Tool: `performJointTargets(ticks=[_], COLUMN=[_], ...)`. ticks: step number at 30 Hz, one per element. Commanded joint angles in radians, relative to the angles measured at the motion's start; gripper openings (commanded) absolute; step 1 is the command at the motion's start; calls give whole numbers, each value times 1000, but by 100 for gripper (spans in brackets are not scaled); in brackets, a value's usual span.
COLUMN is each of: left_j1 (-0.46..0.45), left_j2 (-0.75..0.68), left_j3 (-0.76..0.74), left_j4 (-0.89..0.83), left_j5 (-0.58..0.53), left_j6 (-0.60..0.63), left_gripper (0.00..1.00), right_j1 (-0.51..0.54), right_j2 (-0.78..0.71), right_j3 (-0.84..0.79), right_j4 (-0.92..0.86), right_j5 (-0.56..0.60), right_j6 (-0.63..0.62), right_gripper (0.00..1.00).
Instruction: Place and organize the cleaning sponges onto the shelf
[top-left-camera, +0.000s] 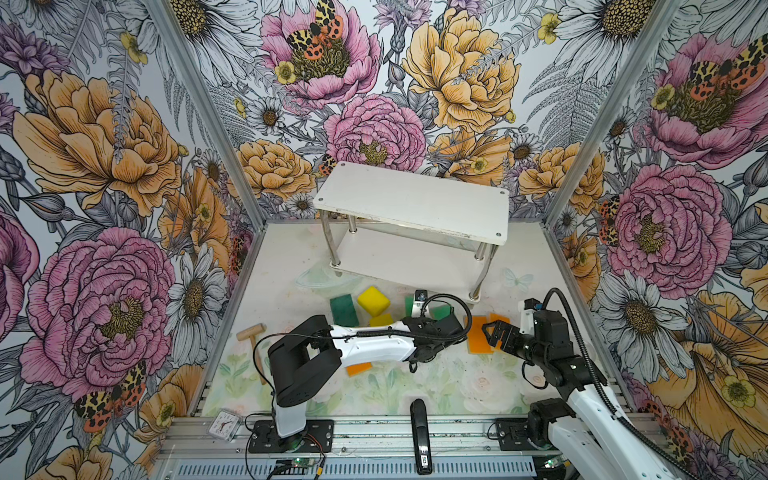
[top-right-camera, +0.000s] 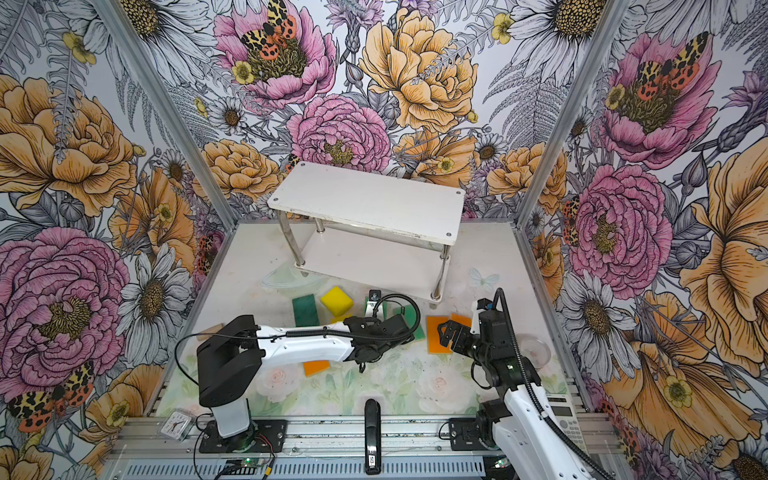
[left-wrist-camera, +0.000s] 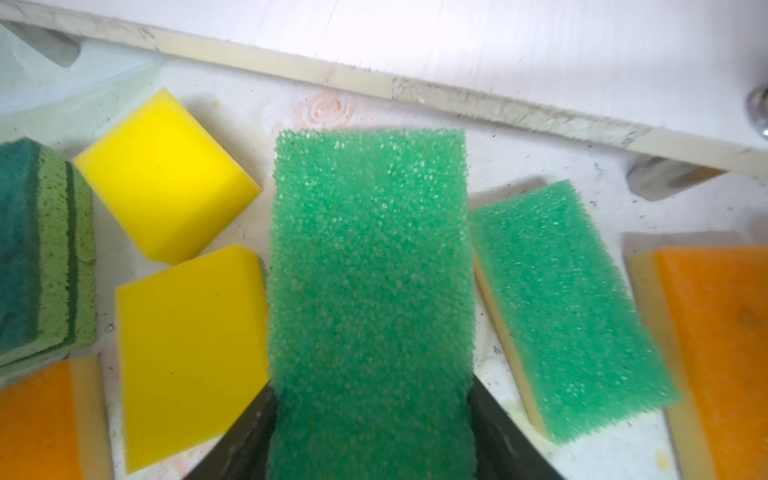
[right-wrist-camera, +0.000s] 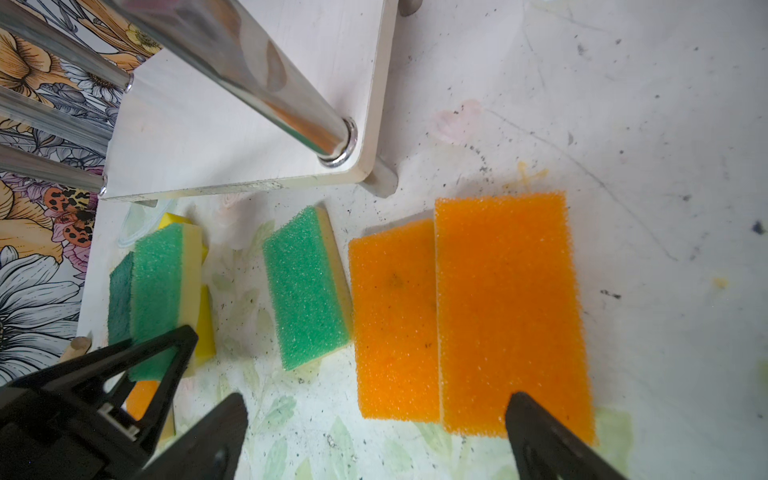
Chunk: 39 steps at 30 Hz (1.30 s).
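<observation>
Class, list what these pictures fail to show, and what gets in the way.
- Left wrist view: held light green sponge covers the jaws' tips, runs off the bottom edge.
- Both top views: left arm hides part of an orange sponge and a yellow sponge.
- Right wrist view: dark green sponge mostly behind the held one.

Bright even light, soft shadows, slight blur

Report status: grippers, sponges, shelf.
Left gripper shut on light green sponge. Right gripper open above two orange sponges. Nothing on shelf yet. Path to it looks clear.
</observation>
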Motion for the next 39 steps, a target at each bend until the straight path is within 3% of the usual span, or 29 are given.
performJointTargets(ticks=[1, 11, 20, 28, 39], left_j1=[-6, 21, 111, 168, 188], left_j2=[-43, 3, 4, 112, 182], left_j3=[8, 142, 129, 169, 256], left_j4=[-4, 14, 210, 282, 320], left_j5=[-49, -118, 50, 169, 214], left_j6=[69, 251, 367, 445, 514], left_gripper=[62, 62, 62, 62, 62], right_j1=[7, 8, 8, 8, 7], right_j2=[10, -11, -12, -2, -7], right_j3=[38, 31, 38, 47, 53], right_j4=[26, 24, 23, 23, 21], right_j5=[25, 23, 23, 27, 37], right_j6=[-11, -5, -2, -3, -6], right_gripper=[99, 99, 99, 99, 99])
